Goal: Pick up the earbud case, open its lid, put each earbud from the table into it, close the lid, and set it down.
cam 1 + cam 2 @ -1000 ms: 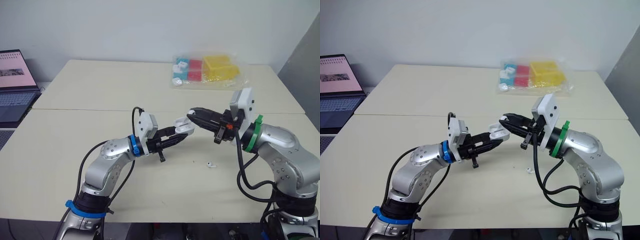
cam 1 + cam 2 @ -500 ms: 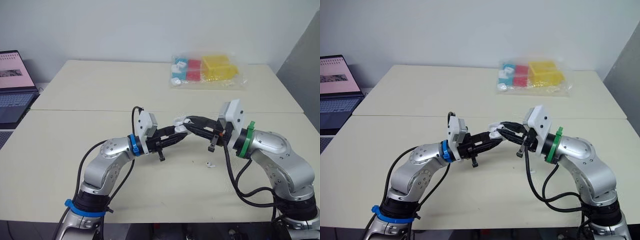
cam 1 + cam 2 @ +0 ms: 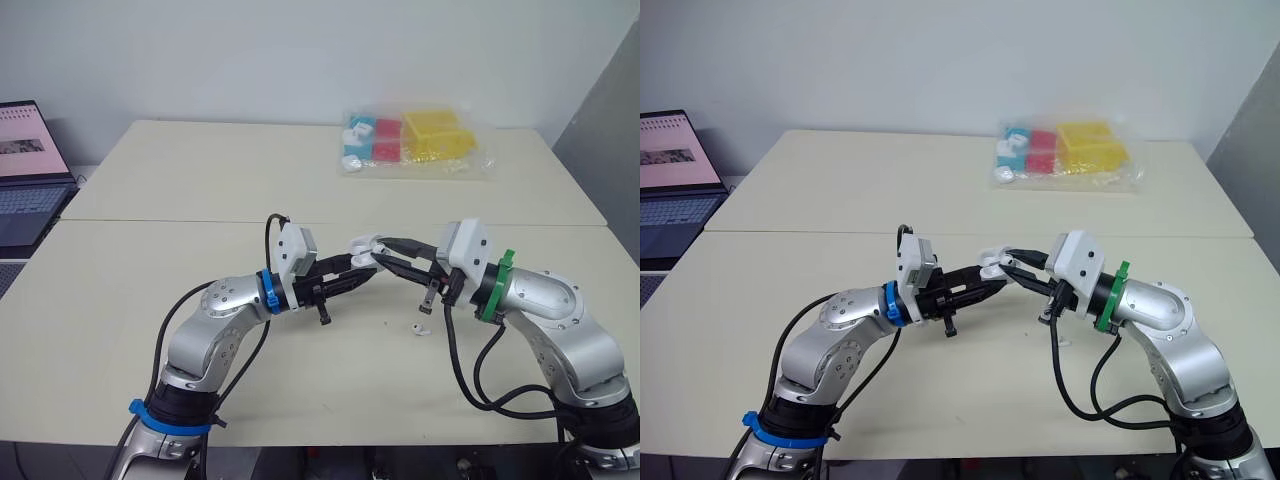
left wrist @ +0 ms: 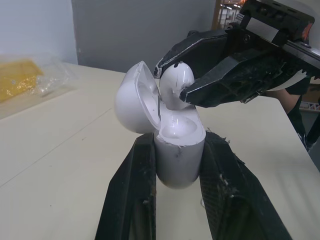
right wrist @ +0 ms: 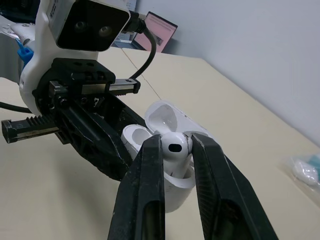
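White earbud case (image 4: 180, 150) sits upright between the two black fingers of my left pincer (image 3: 364, 266), which is clamped on its lower body and holds it up above the tabletop (image 3: 180, 190), roughly midway between my arms. Its lid (image 4: 134, 102) is swung back on the hinge, so the hollow inside faces out. My right pincer (image 5: 176, 150) meets it from the other side, fingers drawn in tight on a white earbud (image 4: 176, 80). The bud's rounded head stands above the case's rim, while its lower end reaches into the open mouth and touches the case there. A second white earbud (image 3: 421, 329) lies on the tabletop below and a little to the right of the case, apart from both pincers. At the far edge rests a clear plastic bag (image 3: 415, 143) of yellow, red and blue pieces. An open laptop (image 3: 30, 170) stands off to the far left, its screen writing too small to read.
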Robot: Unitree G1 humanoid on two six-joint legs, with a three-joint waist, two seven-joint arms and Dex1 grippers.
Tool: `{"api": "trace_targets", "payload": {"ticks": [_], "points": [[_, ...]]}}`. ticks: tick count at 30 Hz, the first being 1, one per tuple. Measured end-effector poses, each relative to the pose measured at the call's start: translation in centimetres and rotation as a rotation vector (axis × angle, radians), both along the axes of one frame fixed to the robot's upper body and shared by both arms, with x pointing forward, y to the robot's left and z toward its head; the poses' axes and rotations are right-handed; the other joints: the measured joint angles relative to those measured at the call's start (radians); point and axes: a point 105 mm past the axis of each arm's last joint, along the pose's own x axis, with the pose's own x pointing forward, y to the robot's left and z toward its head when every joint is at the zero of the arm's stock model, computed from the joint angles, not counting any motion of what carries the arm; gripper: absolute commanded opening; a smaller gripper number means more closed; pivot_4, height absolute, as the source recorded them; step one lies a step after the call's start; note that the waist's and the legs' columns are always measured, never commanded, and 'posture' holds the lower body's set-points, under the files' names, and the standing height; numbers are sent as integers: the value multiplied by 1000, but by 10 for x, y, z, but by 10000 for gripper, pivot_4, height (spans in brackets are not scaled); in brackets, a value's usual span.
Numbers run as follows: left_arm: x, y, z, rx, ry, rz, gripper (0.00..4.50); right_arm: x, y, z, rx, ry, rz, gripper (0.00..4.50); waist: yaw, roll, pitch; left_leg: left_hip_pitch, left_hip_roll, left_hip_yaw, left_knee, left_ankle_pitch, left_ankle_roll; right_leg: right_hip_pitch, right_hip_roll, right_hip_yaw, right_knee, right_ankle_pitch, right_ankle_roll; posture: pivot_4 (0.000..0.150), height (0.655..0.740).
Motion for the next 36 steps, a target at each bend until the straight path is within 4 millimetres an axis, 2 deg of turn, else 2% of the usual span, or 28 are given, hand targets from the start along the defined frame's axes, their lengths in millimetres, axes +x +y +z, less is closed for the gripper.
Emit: {"api": "trace_targets", "payload": {"ticks": [1,7,15,22,27,31,36], "points": [[0,0,0,0,0,-2,7974,0,-1,0,7,15,1,11422,0,0,0,0,0,0,0,0,0,0,0,0,0,0,0,1500,7378],[2,2,2,-5,-8,16,7974,-2,0,-5,-14,55,11,32390,0,0,0,0,0,0,0,0,0,0,0,0,0,0,0,1500,7378],[2,2,2,-5,-12,17,7974,-10,-17,10,-27,109,3,32512,1,0,0,0,0,0,0,0,0,0,0,0,-1,0,0,1500,7378],[3,3,2,0,-23,26,7974,-12,-24,6,-88,150,-5,32512,2,0,0,-1,0,0,0,0,0,0,0,0,-1,0,0,1500,7378],[6,13,-4,51,-52,52,7974,-13,-53,-23,-365,275,-129,32512,2,0,0,-1,0,0,-1,0,0,0,-1,0,-3,0,0,1500,7378],[1,13,-14,92,-63,31,7974,-23,-55,-58,-535,471,-128,32512,1,0,0,-1,0,0,-1,0,0,-1,-1,-1,-3,0,0,1500,7378],[-2,12,-18,112,-71,9,7974,-18,-51,-75,-595,500,-145,32512,1,0,0,-1,0,0,-1,0,0,-1,-1,0,-3,0,0,1500,7378]]}}
